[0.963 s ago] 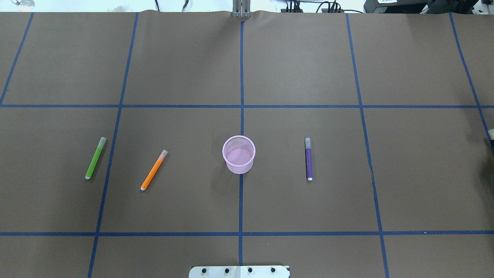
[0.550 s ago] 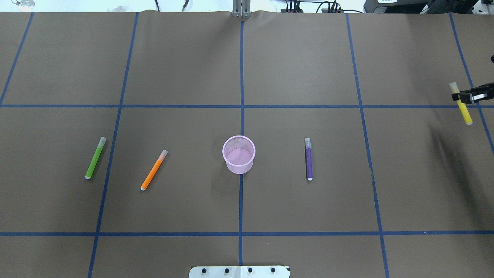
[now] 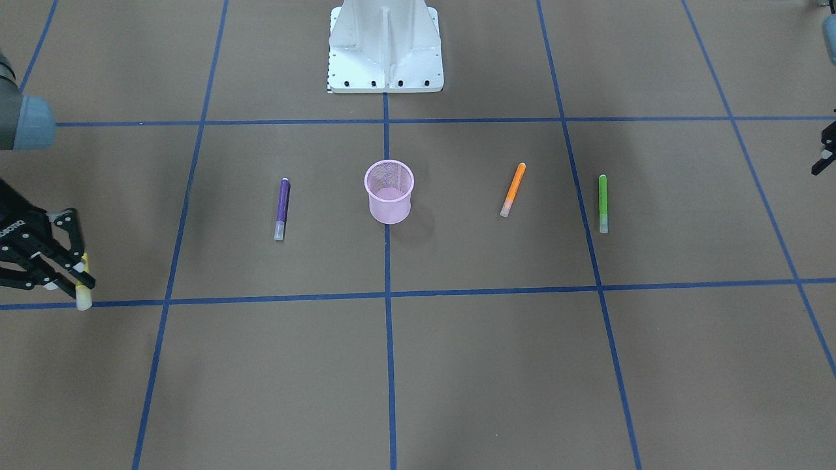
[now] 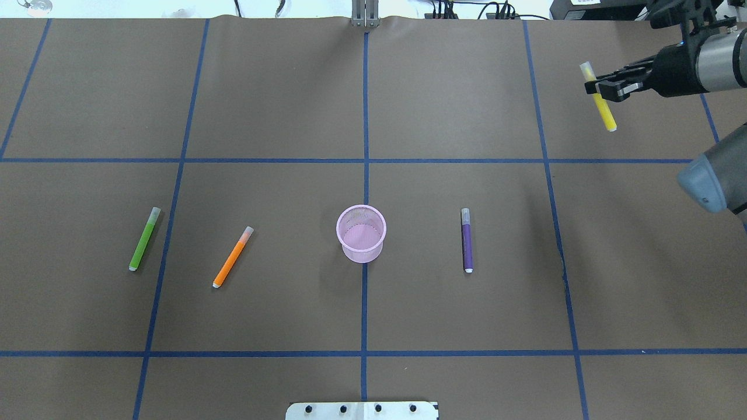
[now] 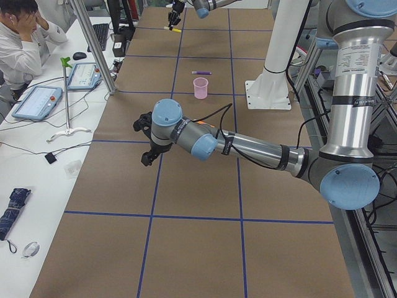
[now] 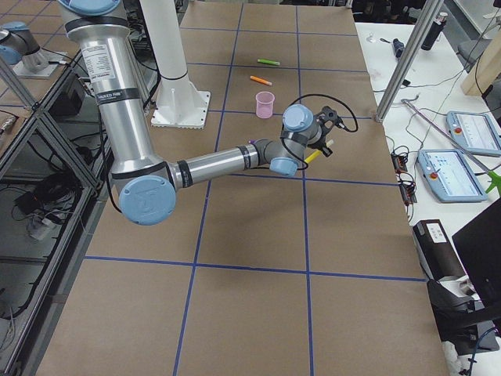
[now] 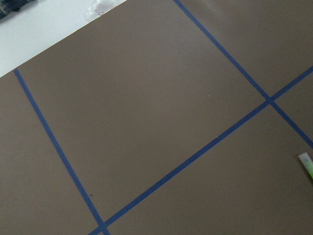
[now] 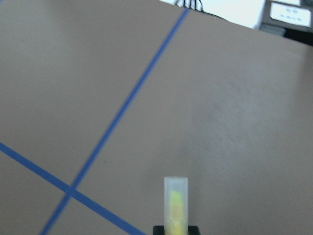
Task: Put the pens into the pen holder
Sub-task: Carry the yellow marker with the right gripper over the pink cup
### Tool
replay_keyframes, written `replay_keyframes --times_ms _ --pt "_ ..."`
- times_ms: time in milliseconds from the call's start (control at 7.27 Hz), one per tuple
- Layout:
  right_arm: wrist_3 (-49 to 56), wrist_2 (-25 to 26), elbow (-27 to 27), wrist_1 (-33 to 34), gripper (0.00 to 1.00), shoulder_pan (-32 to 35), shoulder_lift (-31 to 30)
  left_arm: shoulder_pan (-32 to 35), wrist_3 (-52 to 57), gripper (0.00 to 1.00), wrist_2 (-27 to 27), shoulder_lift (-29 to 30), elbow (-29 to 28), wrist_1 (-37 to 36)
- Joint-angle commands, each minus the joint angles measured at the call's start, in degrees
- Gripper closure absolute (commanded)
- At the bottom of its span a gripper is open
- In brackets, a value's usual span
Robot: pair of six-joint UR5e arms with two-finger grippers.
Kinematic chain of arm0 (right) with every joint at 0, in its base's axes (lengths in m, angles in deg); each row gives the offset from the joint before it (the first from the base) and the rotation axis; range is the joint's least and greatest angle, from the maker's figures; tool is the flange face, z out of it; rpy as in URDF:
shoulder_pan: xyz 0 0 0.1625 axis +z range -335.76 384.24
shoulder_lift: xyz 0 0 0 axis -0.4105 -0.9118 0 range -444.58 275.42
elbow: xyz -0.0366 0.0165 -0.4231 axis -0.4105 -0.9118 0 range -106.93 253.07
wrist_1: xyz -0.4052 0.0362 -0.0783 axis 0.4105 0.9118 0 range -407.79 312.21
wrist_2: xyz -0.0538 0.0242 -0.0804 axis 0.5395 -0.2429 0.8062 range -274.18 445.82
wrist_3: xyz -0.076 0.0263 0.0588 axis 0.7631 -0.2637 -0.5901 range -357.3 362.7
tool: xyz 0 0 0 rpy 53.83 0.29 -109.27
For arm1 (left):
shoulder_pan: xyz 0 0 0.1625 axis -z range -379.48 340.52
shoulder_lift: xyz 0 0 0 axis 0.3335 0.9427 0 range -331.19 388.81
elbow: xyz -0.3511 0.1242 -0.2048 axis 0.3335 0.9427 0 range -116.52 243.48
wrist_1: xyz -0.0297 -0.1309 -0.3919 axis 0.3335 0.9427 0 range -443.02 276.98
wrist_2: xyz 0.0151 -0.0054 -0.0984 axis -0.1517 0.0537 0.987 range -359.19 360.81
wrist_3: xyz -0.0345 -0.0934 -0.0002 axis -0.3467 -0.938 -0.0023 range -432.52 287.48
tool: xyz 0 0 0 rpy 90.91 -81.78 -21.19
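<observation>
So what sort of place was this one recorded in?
Most likely a robotics lab workcell: a table papered brown and gridded with blue tape, teach pendants on a side bench beside a seated operator, and a white robot pedestal.

Seemingly "ROBOTIQ" (white lettering, half cropped) on the right jaws

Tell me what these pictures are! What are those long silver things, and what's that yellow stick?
Those are two robot arms at a table, photographed from above, from the front, from both sides, and from tiny cameras on each wrist. The right arm has two fingers pinching a yellow pen in the air. A purple pen, an orange pen and a green pen lie flat on either side of an empty pink cup. The left arm hovers at the other end.
</observation>
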Motion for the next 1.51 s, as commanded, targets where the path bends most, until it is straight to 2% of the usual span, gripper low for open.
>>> replay_keyframes --times_ms 0,138,413,688,825,1100,1375 --pt "-6.1 11.2 8.2 -0.1 1.0 -9.5 2.7 -0.9 0.0 0.0 0.4 0.1 -0.1 0.5" --pt "-6.7 20.3 10.9 -0.1 1.0 -16.6 3.8 -1.1 -0.1 0.0 0.4 0.4 -0.2 0.4" --pt "-6.7 36.8 10.0 -0.1 1.0 -29.3 9.2 -1.3 -1.8 0.0 0.4 0.4 -0.1 0.7" --pt "-6.7 48.7 9.2 -1.6 1.0 -38.0 12.0 -1.3 -1.8 0.0 0.4 0.4 -0.1 0.6" --pt "-6.7 53.1 6.4 -3.9 1.0 -40.8 13.6 -1.3 -2.0 0.0 0.4 0.4 -0.1 0.6" --pt "-6.5 57.0 -0.7 -11.7 1.0 -43.7 14.4 -1.3 -2.1 0.0 0.4 0.4 -0.2 0.6" --pt "-6.3 58.9 -2.5 -12.8 1.0 -45.2 14.4 -1.3 -2.1 0.0 0.4 0.4 -0.2 0.5"
